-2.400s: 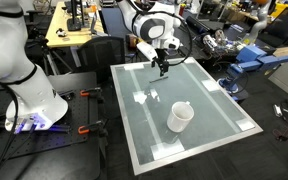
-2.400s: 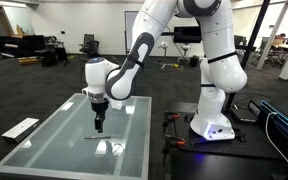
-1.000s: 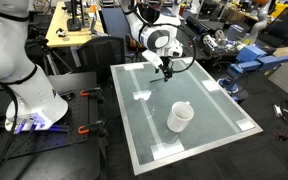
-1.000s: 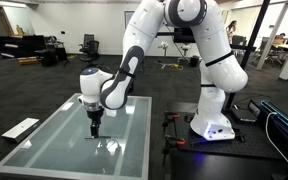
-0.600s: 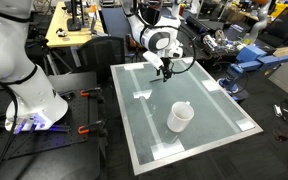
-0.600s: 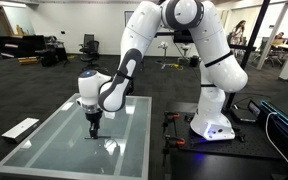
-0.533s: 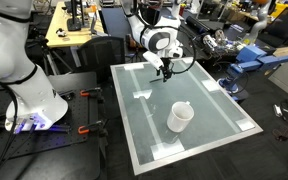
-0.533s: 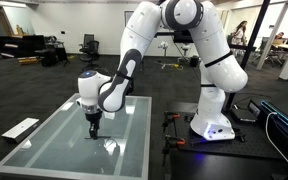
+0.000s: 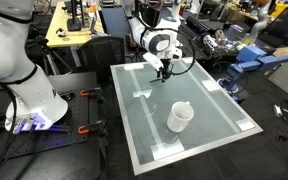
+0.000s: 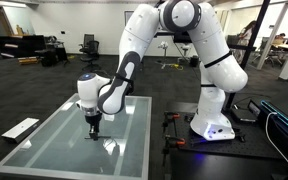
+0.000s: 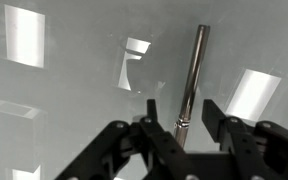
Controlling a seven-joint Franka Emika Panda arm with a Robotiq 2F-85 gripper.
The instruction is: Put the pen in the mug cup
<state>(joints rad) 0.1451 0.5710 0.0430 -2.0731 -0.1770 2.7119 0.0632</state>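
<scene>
In the wrist view the thin dark pen (image 11: pixel 193 70) lies on the glass tabletop and runs up between my two fingers. My gripper (image 11: pixel 184 108) straddles it, jaws partly closed, with a small gap showing on each side of the pen. In both exterior views the gripper (image 9: pixel 164 72) (image 10: pixel 94 133) points straight down at the table surface, near the far end in the first. The white mug cup (image 9: pixel 180 117) stands upright on the table, well apart from the gripper, towards the nearer half.
The glass tabletop (image 9: pixel 219 135) (image 10: pixel 44 150) has a pale rim and bright ceiling-light reflections. The robot base (image 10: pixel 214 120) stands beside the table. Desks, chairs and lab clutter (image 9: pixel 234 45) surround it.
The arm has come down a little onto the pen's spot. The jaws have narrowed from wide open to a closer stance around the pen. The mug has not moved.
</scene>
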